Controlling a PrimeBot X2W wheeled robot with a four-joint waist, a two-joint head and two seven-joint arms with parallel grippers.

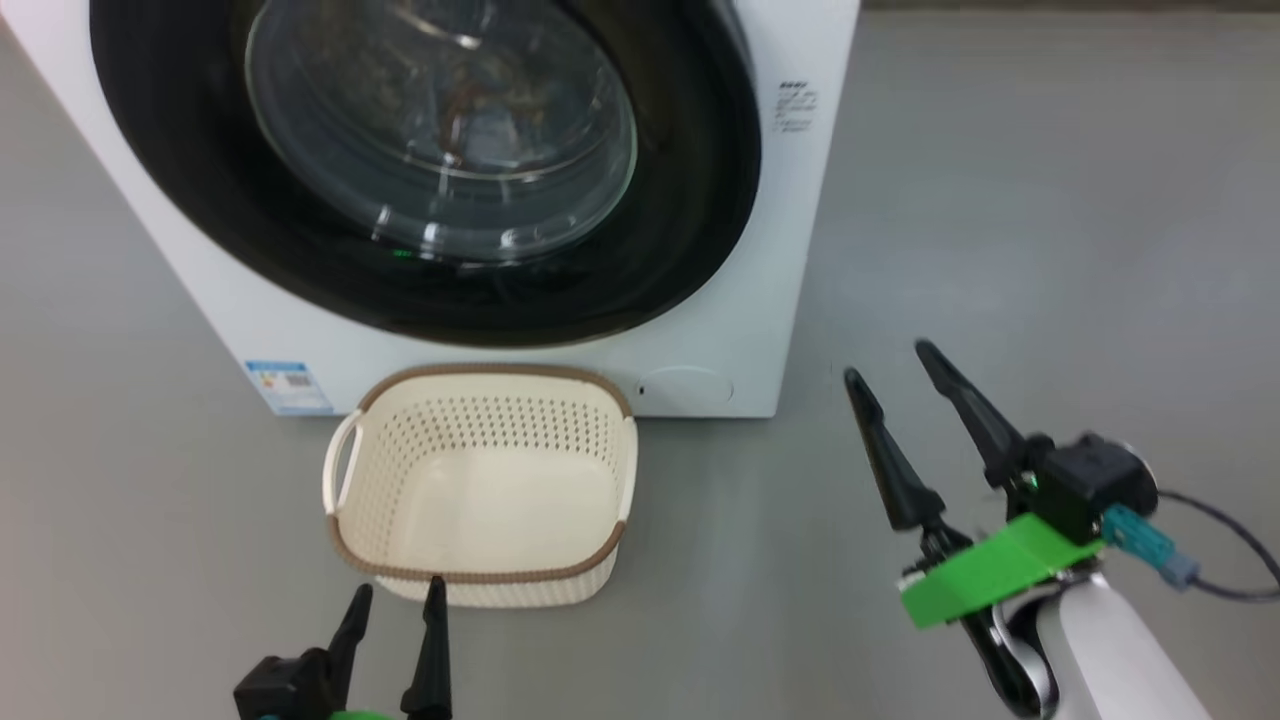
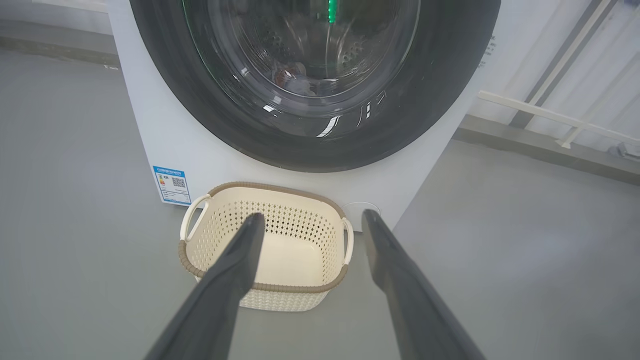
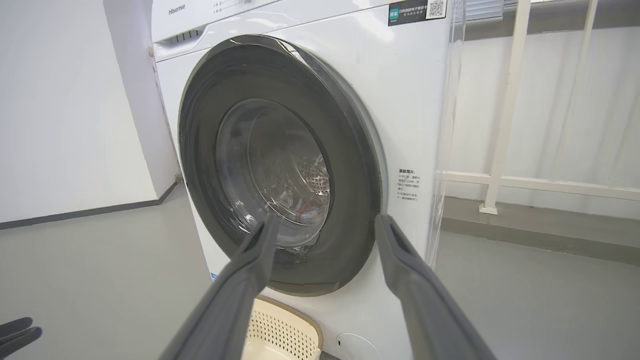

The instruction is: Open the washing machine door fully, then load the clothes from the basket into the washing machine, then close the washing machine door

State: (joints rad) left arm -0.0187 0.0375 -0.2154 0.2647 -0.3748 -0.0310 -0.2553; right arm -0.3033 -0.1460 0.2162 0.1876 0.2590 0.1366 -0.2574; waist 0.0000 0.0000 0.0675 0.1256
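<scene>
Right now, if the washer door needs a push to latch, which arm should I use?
Right. The right end effector, open, is raised and points at the washing machine door, which looks shut or nearly so. The left end effector, also open, sits low by the empty basket.

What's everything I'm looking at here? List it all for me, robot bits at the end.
washing machine: one, white, standing on the floor, straight ahead
door: one, black rim with clear glass, on the machine's front, looks shut
clothes: small bundle, pale with brown patches, inside the drum behind the glass
basket: one, cream with brown rim, on the floor before the machine, nothing in it
label: one, blue, low on the machine's front
flap: one, white, round, low on the front
floor: grey
railing: white, beside the machine
left fingers: two, dark, apart, near the basket
right fingers: two, dark, apart, holding nothing
</scene>
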